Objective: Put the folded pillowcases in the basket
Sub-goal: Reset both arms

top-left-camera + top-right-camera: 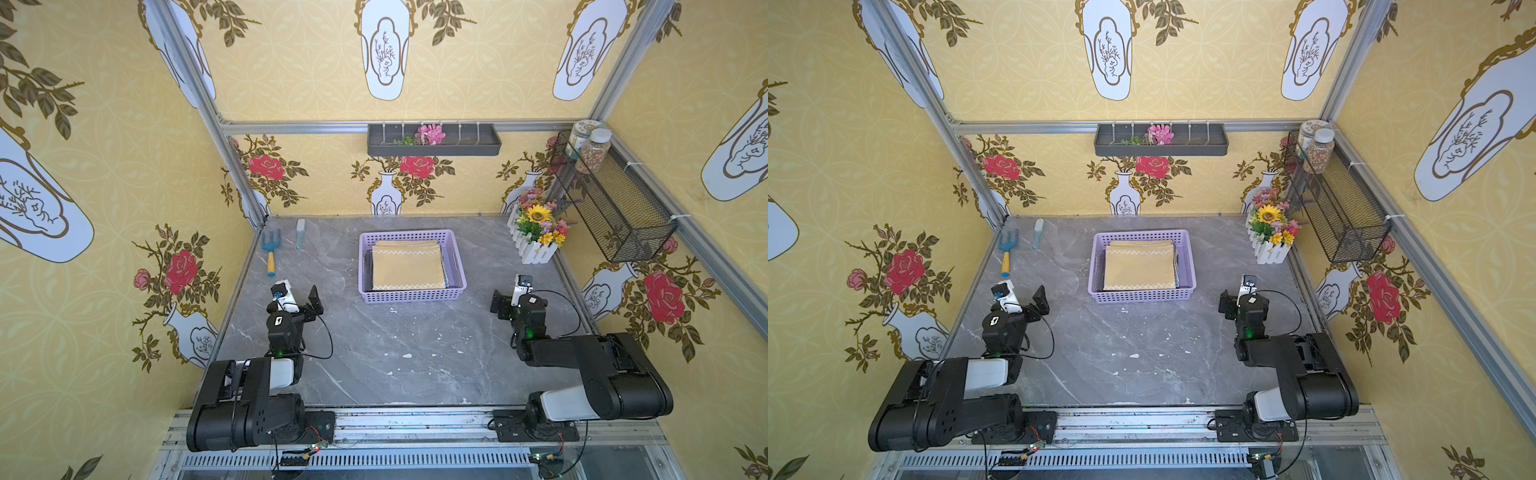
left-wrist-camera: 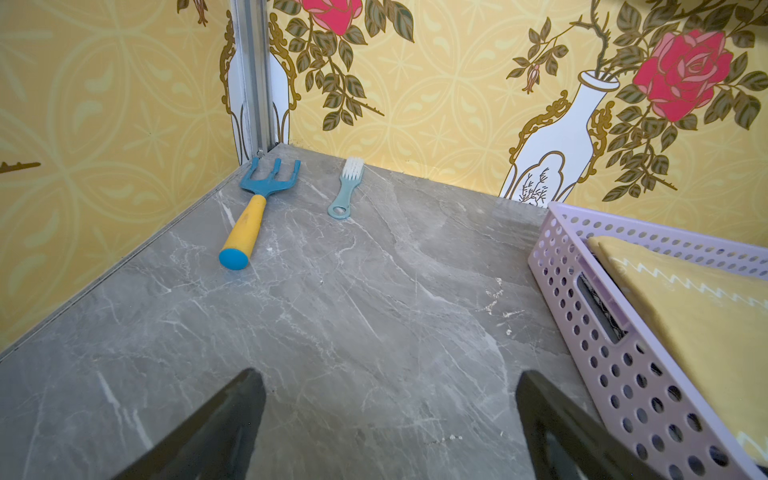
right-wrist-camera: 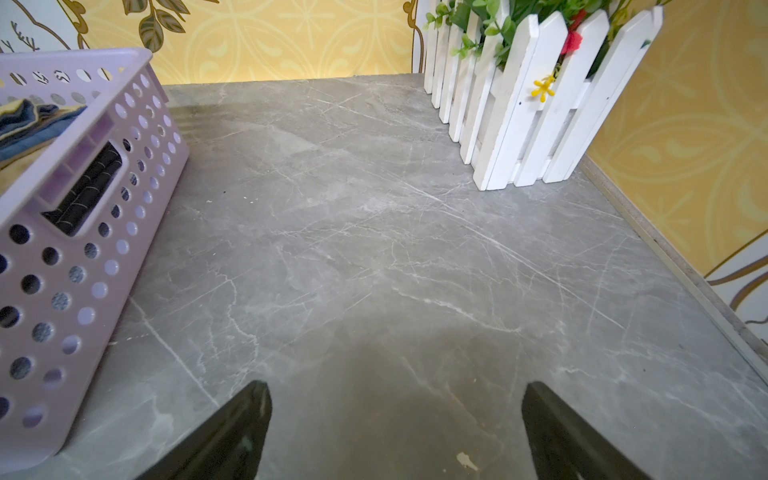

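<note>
The lilac perforated basket (image 1: 411, 296) (image 1: 1142, 296) stands at the middle back of the grey marble table. A folded yellow pillowcase (image 1: 408, 266) (image 1: 1139, 266) with white zigzag stitching lies flat inside it, on top of darker folded cloth. In the left wrist view the basket (image 2: 623, 374) and the pillowcase (image 2: 698, 316) sit beside the open left gripper (image 2: 388, 376). The right wrist view has the basket (image 3: 83, 249) beside the open right gripper (image 3: 398, 386). Both grippers (image 1: 303, 305) (image 1: 509, 305) hover low, in front of the basket and to either side of it, with nothing between their fingers.
A blue garden fork with a yellow handle (image 1: 271, 253) and a pale brush (image 1: 299, 235) lie at the back left. A white picket flower box (image 1: 536, 237) stands at the back right. On the right wall hangs a black wire basket (image 1: 615, 203) holding jars.
</note>
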Available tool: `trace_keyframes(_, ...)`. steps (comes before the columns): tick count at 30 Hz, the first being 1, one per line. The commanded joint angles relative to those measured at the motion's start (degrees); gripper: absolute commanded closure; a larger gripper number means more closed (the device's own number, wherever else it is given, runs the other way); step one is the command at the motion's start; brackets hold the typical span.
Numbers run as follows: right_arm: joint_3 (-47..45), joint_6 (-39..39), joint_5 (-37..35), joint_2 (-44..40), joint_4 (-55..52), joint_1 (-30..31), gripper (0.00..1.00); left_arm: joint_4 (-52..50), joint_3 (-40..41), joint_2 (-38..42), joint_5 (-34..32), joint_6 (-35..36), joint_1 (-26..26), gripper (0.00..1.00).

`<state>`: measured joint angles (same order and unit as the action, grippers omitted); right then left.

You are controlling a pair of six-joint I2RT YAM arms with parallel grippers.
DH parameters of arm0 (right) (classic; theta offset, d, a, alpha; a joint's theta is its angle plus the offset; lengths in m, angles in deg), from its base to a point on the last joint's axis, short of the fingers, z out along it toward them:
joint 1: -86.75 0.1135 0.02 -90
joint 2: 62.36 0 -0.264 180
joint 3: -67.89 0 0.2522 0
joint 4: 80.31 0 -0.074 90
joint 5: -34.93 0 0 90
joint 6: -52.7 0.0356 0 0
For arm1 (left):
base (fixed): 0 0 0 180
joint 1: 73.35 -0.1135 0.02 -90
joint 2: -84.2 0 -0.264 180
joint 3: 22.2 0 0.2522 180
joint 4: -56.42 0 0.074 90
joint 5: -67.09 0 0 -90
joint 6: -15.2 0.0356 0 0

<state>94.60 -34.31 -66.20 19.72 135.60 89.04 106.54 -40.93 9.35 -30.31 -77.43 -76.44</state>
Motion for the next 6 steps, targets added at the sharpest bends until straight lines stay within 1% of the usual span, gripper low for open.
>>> trace_keyframes(1, 0.1, 0.2, -0.8, 0.1, 2.7, 0.0, 0.03, 1.7, 0.2, -0.1, 0.5, -0.1, 0.0, 0.0)
trace_keyframes(6, 0.1, 0.3, -0.5, 0.0, 2.7, 0.0, 0.03, 1.7, 0.2, -0.1, 0.5, -0.1, 0.0, 0.0)
